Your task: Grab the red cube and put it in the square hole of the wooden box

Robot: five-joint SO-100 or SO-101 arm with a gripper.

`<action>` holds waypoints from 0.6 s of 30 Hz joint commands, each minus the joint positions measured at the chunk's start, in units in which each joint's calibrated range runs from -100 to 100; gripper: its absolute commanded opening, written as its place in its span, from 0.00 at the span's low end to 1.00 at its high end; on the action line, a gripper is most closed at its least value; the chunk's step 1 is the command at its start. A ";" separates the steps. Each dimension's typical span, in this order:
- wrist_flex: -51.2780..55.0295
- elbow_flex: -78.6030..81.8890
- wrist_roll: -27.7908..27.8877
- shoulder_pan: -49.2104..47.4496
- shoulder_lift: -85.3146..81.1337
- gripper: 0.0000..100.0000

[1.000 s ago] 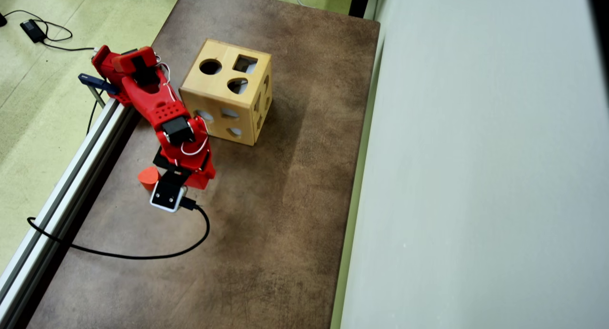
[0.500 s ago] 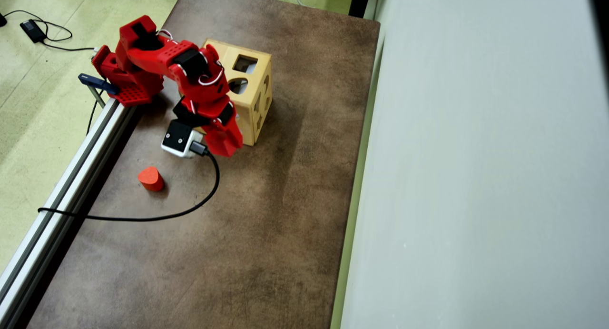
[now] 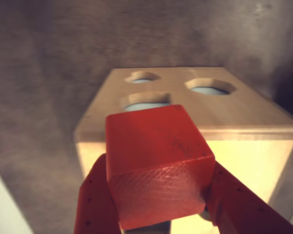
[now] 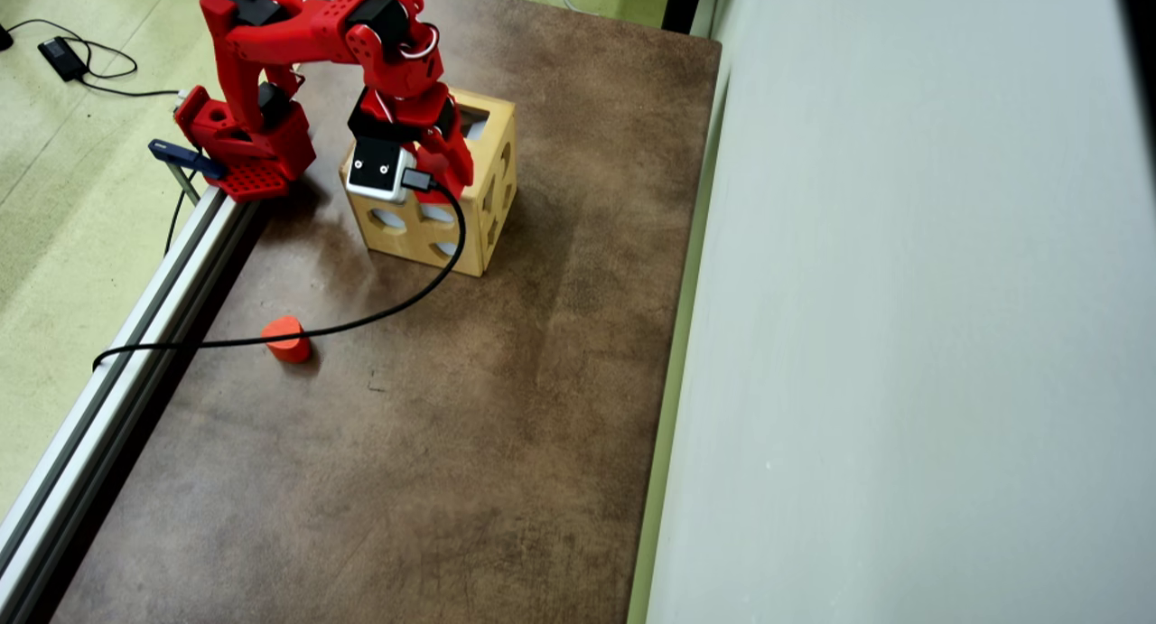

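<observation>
Wrist view: gripper (image 3: 158,214) clamped on the cube (image 3: 158,168), a finger on each side at 9 and 3 o'clock. Box (image 3: 244,117) top lies beyond at 12. Three holes there; the nearest (image 3: 145,99), just past the cube's top edge, looks straight-sided, but which is the square hole I cannot tell. Likely next: carry forward, square up faces, lower. Overhead view: arm (image 4: 316,23) over the box.

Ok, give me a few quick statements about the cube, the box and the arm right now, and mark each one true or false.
1. The pincer is shut on the red cube. True.
2. The red cube already sits inside the wooden box. False: it is held above the box's top face, outside it.
3. An orange-red block lies on the table, apart from the box. True.
4. The wrist view shows one hole in the box's top face. False: three holes show there.
5. The box lies toppled off the table. False: it stands on the table.
</observation>
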 commanded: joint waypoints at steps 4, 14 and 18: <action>0.25 1.78 -3.22 -0.88 -4.79 0.03; 0.09 0.97 -9.28 -11.14 -4.11 0.03; 0.01 0.79 -10.99 -13.88 -4.71 0.03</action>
